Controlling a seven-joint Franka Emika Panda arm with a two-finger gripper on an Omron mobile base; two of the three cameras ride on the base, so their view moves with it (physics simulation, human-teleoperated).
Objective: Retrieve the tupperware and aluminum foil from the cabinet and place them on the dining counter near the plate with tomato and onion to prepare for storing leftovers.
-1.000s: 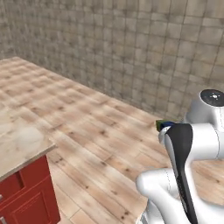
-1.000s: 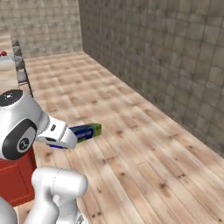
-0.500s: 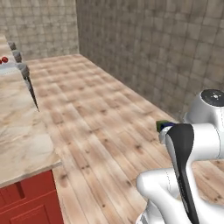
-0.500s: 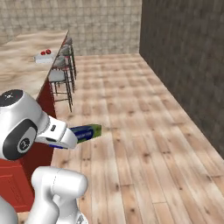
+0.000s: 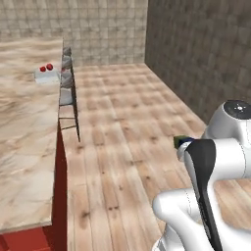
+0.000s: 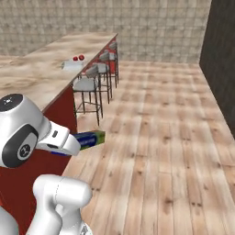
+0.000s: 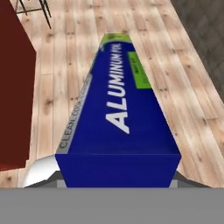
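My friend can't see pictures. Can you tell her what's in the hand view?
A long dark blue cardboard box of aluminum foil with white lettering and a green far end stretches away from the camera, held above a light wooden plank floor. A glossy red cabinet side stands on the left.

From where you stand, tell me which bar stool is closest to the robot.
The grey-seated stool at the near end of the row along the counter; the other stools line up behind it toward the back wall.
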